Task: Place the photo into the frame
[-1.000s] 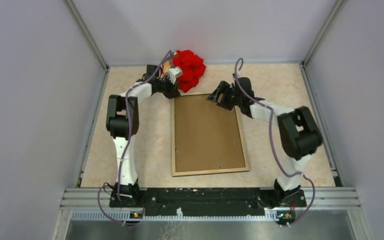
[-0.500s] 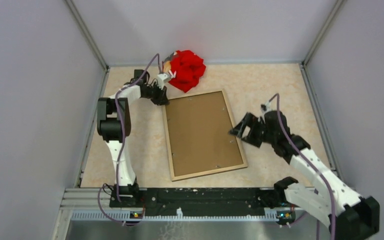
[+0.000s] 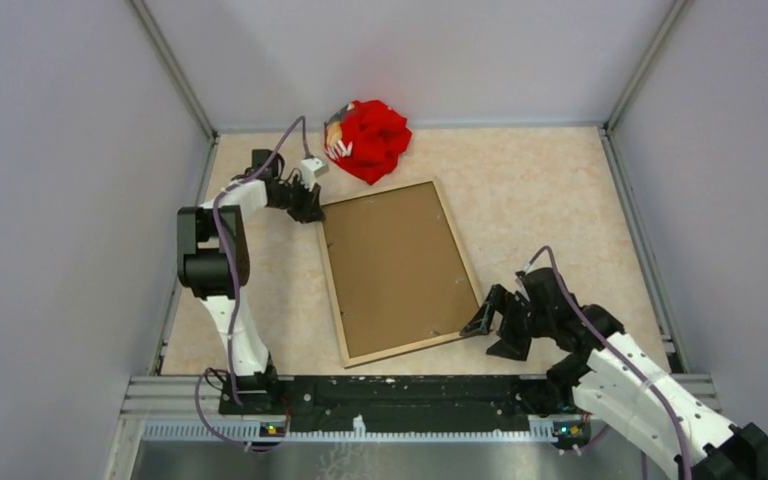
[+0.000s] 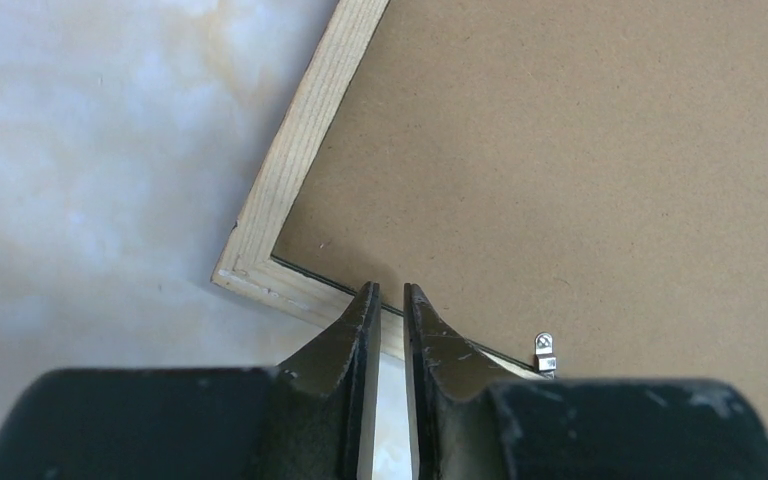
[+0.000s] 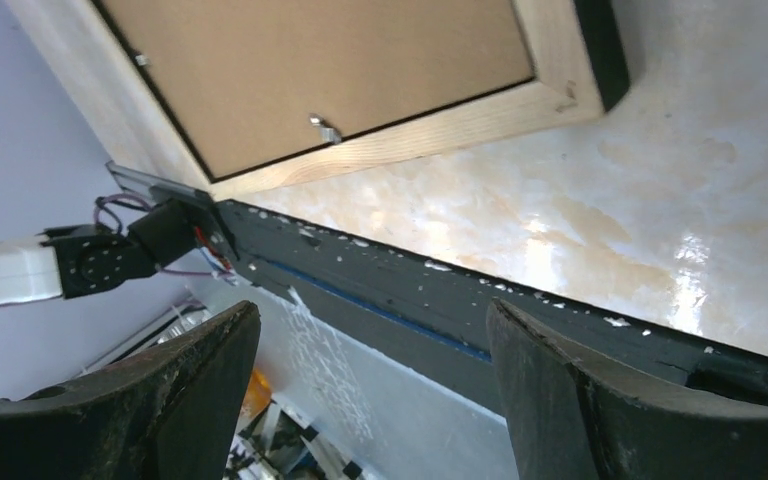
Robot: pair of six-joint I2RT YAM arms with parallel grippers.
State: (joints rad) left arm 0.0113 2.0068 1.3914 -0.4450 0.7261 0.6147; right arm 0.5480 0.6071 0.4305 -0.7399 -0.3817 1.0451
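Left jaws: nearly together, only a thin slit between them. The left gripper (image 4: 388,292) has its tips at a rail of the large, thin, rectangular picture frame (image 3: 332,285), which lies light wood-coloured back up. The tips are just beside its far-left corner. Cannot tell whether they pinch anything or merely press.

Right jaws: spread wide, nothing between them. The right gripper (image 5: 372,312) sits low just off the frame's near-right corner, close to the near edge of the pale marbled table (image 3: 550,200).

Photo (image 3: 395,270): a large rectangular print showing only its brown board back, lying inside the frame's rails with the picture side hidden. Judged seated, or close to it. The frame lies in the middle of the table, skewed to the table's edges. A crumpled red cloth bundle (image 3: 375,140) lies at the far edge, apart from it.

Risks:
1. A small metal tab (image 4: 545,350) shows by the left tips, and another on the near rail. Cannot tell whether either holds the board down. If not, a lift or flip would drop the photo out.
2. The left contact is at one corner only. A push there would pivot the frame, not slide it, sending its near corner toward the table's near edge.
3. The open right finger is close to the corner. An advance could knock the rail or ride under it, tipping the frame and unseating the board.
4. A dark line shows between board and rail near the left tips. If the board sits unevenly, pressing could jam it.
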